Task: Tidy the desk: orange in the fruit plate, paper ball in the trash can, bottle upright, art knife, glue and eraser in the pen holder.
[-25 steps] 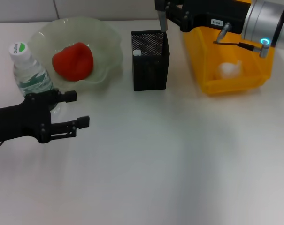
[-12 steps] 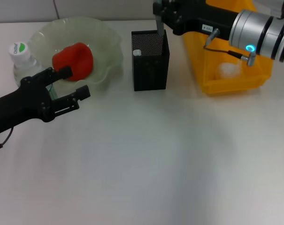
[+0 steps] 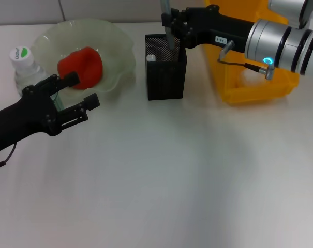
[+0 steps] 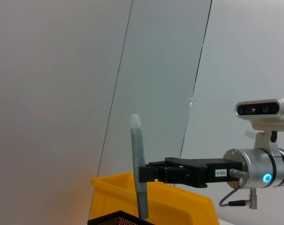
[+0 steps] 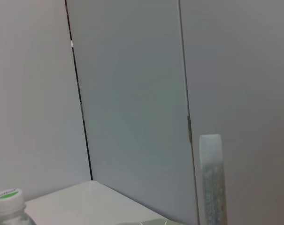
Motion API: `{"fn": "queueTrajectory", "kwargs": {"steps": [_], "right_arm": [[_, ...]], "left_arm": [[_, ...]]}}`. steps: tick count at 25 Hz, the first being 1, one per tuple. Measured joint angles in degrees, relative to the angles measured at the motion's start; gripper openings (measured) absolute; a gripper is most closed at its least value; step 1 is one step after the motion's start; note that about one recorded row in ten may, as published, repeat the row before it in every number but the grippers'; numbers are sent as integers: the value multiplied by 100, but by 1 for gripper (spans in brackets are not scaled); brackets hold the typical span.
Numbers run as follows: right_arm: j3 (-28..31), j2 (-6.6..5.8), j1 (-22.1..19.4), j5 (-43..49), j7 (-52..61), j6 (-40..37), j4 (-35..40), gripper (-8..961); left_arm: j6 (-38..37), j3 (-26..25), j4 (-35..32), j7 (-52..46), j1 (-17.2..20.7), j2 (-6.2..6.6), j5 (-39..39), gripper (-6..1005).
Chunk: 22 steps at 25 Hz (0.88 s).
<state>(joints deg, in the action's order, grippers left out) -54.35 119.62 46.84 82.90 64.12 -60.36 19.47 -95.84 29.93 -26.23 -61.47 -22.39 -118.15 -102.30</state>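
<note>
Grey glue stick (image 3: 167, 23) held upright over the black mesh pen holder (image 3: 166, 66), lower end just above or at the holder's rim, clamped by the right gripper (image 3: 172, 25) reaching in from 3 o'clock. Same stick seen in the left wrist view (image 4: 138, 180), vertical, pale cap on top, gripped at mid-height, with the holder's rim (image 4: 120, 219) under it. Small white-topped item (image 3: 150, 58) already standing inside the holder at its 9 o'clock wall. Yellow bin (image 3: 249, 77) at 3 o'clock of the holder, mostly hidden by the right arm; contents not visible. Pale green fruit plate (image 3: 115, 46) at 9 o'clock of the holder, holding a red-orange fruit (image 3: 83, 64). Water bottle (image 3: 23, 64) upright at 9 o'clock of the plate, green-and-white cap on top, also seen in the right wrist view (image 5: 8, 206). Left gripper (image 3: 78, 95) at 7 o'clock of the plate, fingers apart and holding nothing, upper finger overlapping the plate's rim near the fruit. All resting on a white table (image 3: 187, 175).
</note>
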Motion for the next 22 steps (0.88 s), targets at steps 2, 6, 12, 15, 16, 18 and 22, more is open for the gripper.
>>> {"fn": "queueTrajectory", "kwargs": {"steps": [2, 6, 12, 15, 16, 18, 22], "right_arm": [[1, 4, 0, -2, -37, 0, -25, 129], [3, 9, 0, -3, -52, 0, -48, 129], [4, 9, 0, -3, -91, -24, -61, 128], [4, 9, 1, -3, -118, -17, -91, 128], [4, 9, 4, -3, -119, -14, -94, 128], [4, 9, 7, -3, -119, -14, -93, 128], [4, 9, 9, -3, -119, -19, -94, 128]], "left_arm": [[7, -1, 5, 17, 3, 0, 0, 805], [30, -5, 15, 53, 15, -2, 1, 803], [40, -6, 15, 55, 16, -5, 1, 799], [42, -6, 13, 56, 18, -6, 1, 798], [41, -6, 13, 57, 20, -6, 1, 797], [41, -6, 13, 57, 24, -6, 1, 797], [35, -5, 13, 57, 25, -6, 0, 797]]}}
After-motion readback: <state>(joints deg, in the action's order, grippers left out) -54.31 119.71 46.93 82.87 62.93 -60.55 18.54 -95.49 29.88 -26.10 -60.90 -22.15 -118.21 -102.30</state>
